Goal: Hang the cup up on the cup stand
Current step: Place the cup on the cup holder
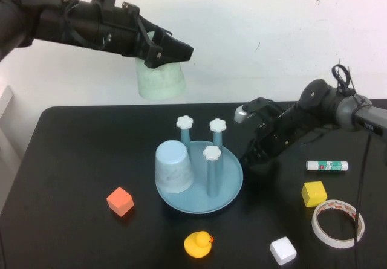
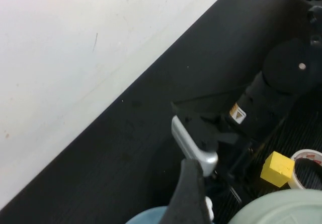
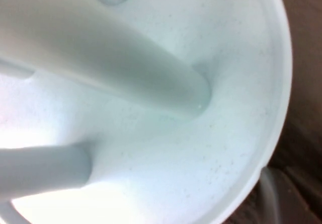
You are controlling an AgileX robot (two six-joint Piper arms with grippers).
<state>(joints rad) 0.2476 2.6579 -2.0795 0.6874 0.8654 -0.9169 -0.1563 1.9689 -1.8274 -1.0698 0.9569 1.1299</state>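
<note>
Because the cup (image 1: 161, 80) must drop mouth-down over a peg, the left pincer (image 1: 162, 46) grips it inverted at upper left above the cup stand (image 1: 233, 187), while the closed, empty right pincer (image 1: 253, 154) moves beside the stand low over the counter (image 1: 78, 154).

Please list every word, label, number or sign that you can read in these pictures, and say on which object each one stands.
No text can be read.
Glue stick: green print on its label, too blurred to read.
Tape roll: red marks on its inner ring, too small to read.
Right arm: small yellow and white sticker, unreadable.
Cup, held up by the left end effector: no print.
Right end effector, low beside the stand: no print.
</note>
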